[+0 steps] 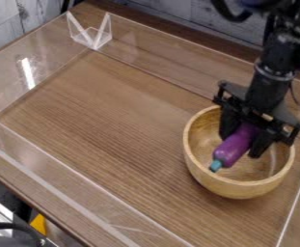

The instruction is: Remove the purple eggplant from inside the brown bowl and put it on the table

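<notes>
**Gripping the eggplant above the bowl**

Looking from the near edge, you see the table [114,125] with its clear walls, then the brown bowl [238,154] at the right. The purple eggplant [233,148] hangs tilted over the bowl's hollow, green stem end lowest, upper end between the fingers. Your gripper [252,135] points down, jaws partly closed and clamped on the eggplant. No readable writing appears anywhere.
</notes>
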`<state>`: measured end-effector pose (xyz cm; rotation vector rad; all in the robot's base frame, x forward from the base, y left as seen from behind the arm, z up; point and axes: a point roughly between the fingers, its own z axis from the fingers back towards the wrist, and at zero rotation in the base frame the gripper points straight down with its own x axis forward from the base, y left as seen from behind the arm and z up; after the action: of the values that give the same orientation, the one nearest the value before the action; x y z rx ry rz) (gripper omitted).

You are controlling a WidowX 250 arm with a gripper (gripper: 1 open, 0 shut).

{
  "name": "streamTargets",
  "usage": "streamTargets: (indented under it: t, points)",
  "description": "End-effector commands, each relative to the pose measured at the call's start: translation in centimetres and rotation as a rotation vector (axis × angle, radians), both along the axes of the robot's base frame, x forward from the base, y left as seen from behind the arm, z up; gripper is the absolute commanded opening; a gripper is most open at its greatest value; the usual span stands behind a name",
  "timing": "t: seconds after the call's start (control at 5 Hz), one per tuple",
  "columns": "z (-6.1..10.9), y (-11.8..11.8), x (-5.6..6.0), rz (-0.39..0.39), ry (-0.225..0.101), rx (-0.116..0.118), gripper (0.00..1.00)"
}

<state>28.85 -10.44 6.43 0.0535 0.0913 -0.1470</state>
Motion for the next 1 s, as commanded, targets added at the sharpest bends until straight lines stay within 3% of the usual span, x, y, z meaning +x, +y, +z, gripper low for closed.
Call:
streamTargets:
  t: [0.0,0.2,0.4,0.8]
  points:
    - [5.8,0.0,1.0,0.036,-0.117,-0.033,0.00]
    - [8.5,1.0,0.9,0.074,-0.154,-0.042,0.00]
    - [9.8,2.0,0.2,0.099,-0.164,-0.044,0.00]
    - [10.5,7.9,-2.2,0.275,-0.148,-0.014,0.00]
